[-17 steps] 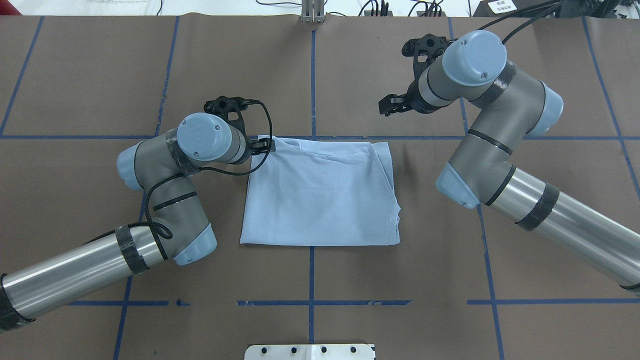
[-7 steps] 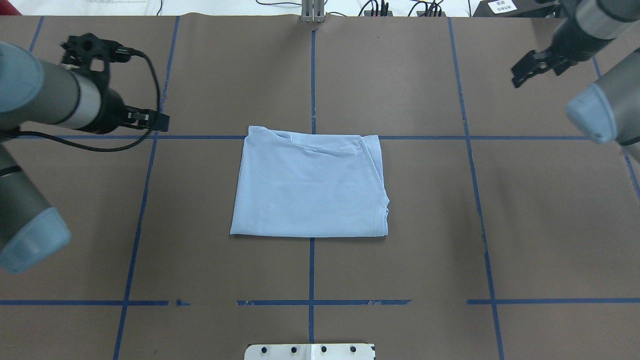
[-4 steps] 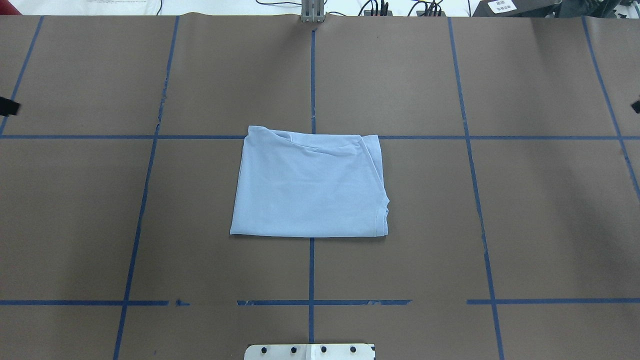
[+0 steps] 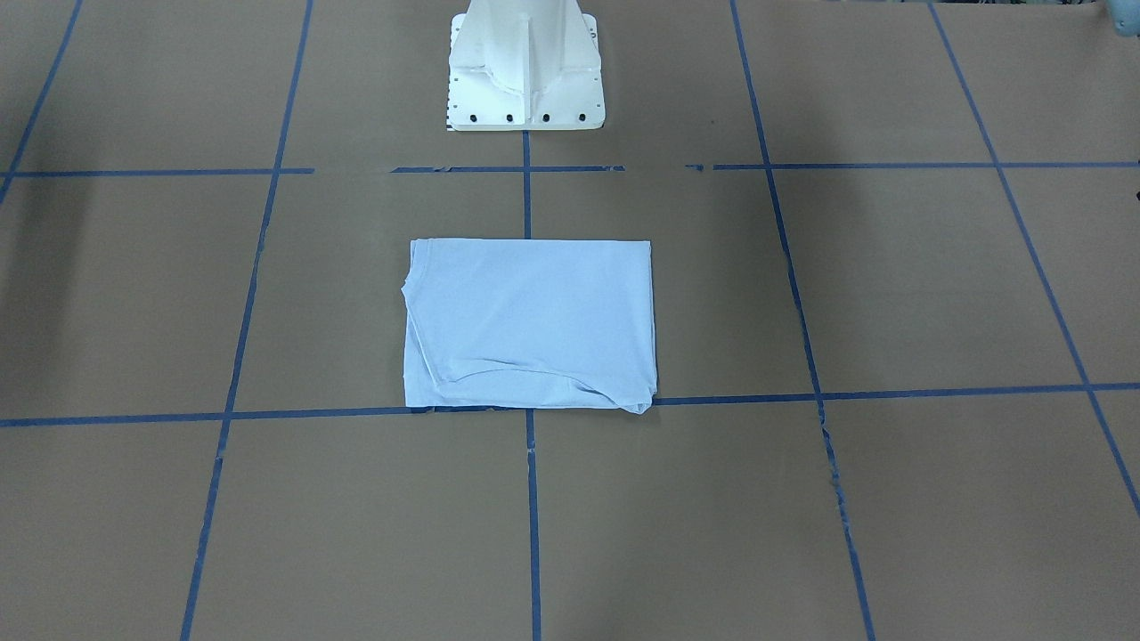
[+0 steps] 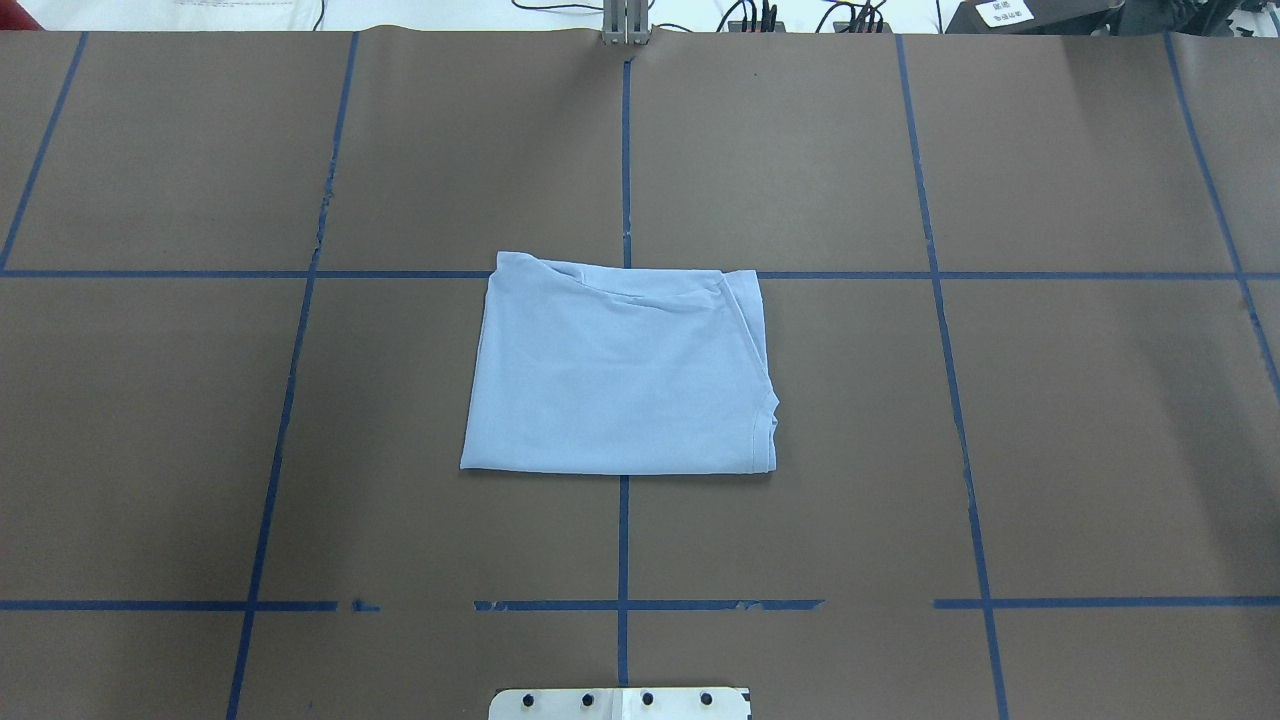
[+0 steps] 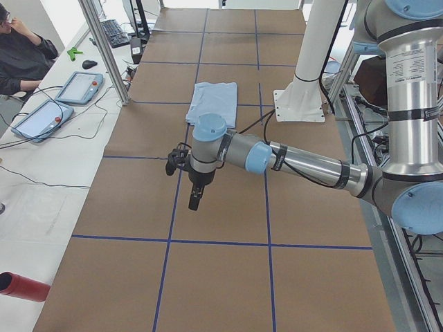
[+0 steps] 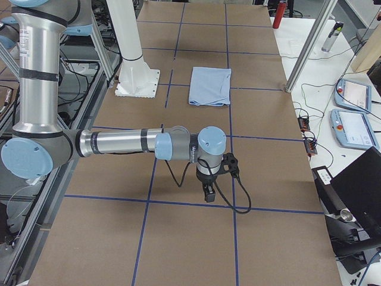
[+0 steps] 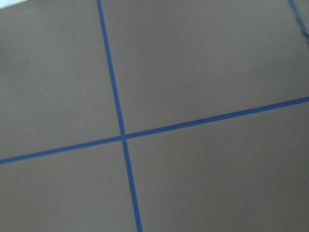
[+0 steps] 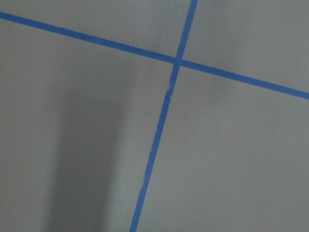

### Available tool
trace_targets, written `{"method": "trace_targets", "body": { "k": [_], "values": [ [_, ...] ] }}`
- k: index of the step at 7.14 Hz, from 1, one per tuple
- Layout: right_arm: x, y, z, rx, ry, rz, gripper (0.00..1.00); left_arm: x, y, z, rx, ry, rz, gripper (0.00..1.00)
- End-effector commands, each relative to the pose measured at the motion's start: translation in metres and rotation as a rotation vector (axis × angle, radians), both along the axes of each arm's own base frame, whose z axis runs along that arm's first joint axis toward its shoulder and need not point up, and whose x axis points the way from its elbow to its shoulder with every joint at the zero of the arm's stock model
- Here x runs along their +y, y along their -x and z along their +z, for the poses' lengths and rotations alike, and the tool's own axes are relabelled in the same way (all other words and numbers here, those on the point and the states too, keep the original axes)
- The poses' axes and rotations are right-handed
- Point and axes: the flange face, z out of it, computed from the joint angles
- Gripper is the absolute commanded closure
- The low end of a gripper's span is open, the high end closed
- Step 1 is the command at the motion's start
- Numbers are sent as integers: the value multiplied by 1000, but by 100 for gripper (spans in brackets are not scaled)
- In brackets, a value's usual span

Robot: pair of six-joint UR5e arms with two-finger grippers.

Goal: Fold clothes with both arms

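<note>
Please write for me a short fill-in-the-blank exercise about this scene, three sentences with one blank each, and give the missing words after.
1. The light blue T-shirt lies ____ into a rectangle on the brown table.
2. The lines of tape that divide the table into squares are ____ in colour.
3. The left gripper is far from the T-shirt, and its fingers point ____ at the table.

Missing words: folded; blue; down

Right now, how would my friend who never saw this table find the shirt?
Start at the big brown table marked into squares by blue tape lines. Near its middle, just ahead of the white post, lies the T-shirt, folded into a rectangle. It is the only soft, pale blue cloth on the brown paper.
</note>
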Motion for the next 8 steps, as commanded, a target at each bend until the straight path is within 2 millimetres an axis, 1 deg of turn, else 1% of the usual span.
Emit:
{"method": "trace_targets", "body": {
  "k": [1, 2, 3, 4, 5, 6, 7, 8],
  "values": [
    [26, -17, 12, 8, 31, 32, 0, 33, 21, 36, 115, 12, 44, 0],
    [36, -17, 21, 8, 44, 26, 0, 37, 23, 34, 204, 32, 45, 0],
    [33, -13, 20, 7, 36, 16, 0, 39, 23, 30, 202, 19, 47, 0],
    [30, -12, 14, -2, 28, 17, 0, 38, 23, 34, 200, 10, 56, 0],
    [29, -9, 13, -7, 29, 13, 0, 34, 21, 40, 191, 23, 56, 0],
    [29, -6, 12, -9, 33, 13, 0, 36, 21, 52, 188, 49, 53, 0],
    [20, 8, 7, 0, 43, 3, 0, 39, 22, 52, 183, 56, 49, 0],
    [16, 11, 0, 2, 89, 68, 0, 40, 22, 56, 182, 67, 47, 0]
  ]
}}
